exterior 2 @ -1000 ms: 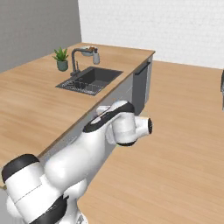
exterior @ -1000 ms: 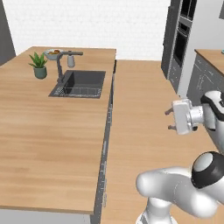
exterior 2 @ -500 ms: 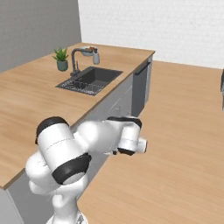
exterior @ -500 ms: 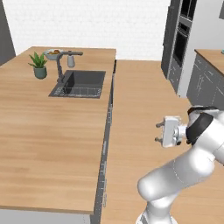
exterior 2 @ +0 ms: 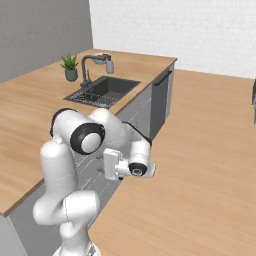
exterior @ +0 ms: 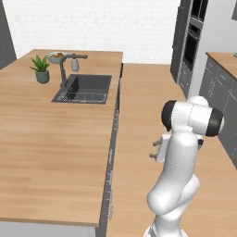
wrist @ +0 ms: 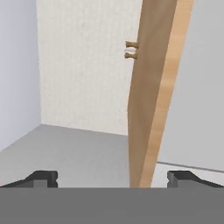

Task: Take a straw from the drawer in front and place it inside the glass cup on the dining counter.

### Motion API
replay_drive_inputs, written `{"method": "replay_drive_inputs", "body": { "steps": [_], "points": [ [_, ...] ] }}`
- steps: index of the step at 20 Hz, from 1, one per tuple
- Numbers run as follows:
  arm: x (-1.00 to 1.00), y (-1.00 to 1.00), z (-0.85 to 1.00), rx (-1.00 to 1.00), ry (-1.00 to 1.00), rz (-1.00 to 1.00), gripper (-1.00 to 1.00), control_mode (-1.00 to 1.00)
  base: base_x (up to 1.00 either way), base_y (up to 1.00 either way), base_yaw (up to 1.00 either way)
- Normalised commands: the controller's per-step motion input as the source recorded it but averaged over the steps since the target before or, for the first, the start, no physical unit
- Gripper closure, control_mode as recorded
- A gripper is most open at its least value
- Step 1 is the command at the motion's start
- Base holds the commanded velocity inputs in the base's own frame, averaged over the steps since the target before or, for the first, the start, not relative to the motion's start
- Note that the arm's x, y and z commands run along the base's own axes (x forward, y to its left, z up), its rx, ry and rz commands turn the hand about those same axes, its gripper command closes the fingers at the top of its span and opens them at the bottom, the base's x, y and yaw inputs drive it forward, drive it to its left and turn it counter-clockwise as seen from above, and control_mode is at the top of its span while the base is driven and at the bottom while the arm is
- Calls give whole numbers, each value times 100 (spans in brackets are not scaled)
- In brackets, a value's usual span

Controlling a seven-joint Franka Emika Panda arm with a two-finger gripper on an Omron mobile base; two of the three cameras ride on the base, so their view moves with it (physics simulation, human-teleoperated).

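the white arm is folded low beside the base, elbow up and wrist turned sideways, so the two-finger hand (exterior 2: 107,167) points at the light grey cabinet face under the big light-brown wood-grain table (exterior: 51,143); in the hand view its two dark tips stand wide apart at the bottom corners with nothing between them, so it is released and carries nothing; that view is rolled on its side, the table's wooden slab (wrist: 153,100) running up the picture edge-on, with two small brown wooden shakers (wrist: 131,49) far along it; the bright green straw and the clear glass cup cannot be made out, and no drawer front is seen pulled out, so the straw is presumably shut away in front; the risk, as i judge it, is that with the wrist so twisted and the arm so tightly folded, reaching for a handle could scrape the cabinet face or table edge; farther off sit the dark sink (exterior: 85,88), its grey tap (exterior: 65,71) and a small green potted plant (exterior: 40,69).
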Motion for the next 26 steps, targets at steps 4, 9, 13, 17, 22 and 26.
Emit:
{"method": "replay_drive_inputs", "body": {
  "steps": [4, 9, 13, 17, 22, 26],
  "points": [
    [7, 81, -12, -4, -9, -3, -100, -100, 0, 0, 0],
    [4, 73, -8, -13, -3, -16, -100, -100, 0, 0, 0],
    [27, 59, -10, -24, 0, -23, -100, -100, 0, 0, 0],
    [35, 40, -11, -26, 0, -25, -100, -100, 0, 0, 0],
    [25, 41, -24, -27, 3, -24, -100, -100, 0, 0, 0],
    [17, 49, -31, -23, 3, -20, -100, -100, 0, 0, 0]
  ]
}}
